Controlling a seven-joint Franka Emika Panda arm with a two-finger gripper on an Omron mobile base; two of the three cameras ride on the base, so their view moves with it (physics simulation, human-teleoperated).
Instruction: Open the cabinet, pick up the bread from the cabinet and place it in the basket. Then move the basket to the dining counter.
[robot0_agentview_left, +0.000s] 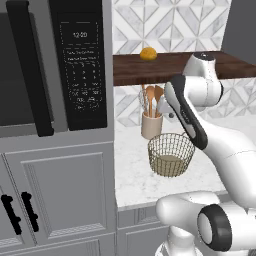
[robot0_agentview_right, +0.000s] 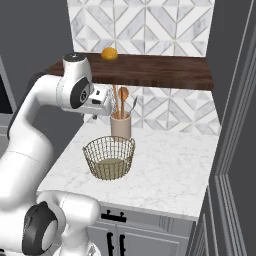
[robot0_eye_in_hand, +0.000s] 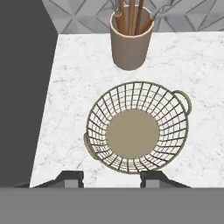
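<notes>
Below the gripper (robot0_eye_in_hand: 112, 178), the basket (robot0_eye_in_hand: 138, 127) is thin tan-gold wire mesh. Beyond it, a smooth matt beige cup (robot0_eye_in_hand: 131, 43) holds wooden spoons (robot0_eye_in_hand: 130, 17). The counter (robot0_eye_in_hand: 74, 87) looks like polished speckled marble. The higher shelf (robot0_agentview_right: 150, 70) is dark wood.

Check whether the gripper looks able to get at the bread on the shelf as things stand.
Probably yes. The bread sits in the open on the wooden shelf, no door before it, nothing beside it. The gripper, jaws apart and empty, hangs lower, over the basket.
</notes>
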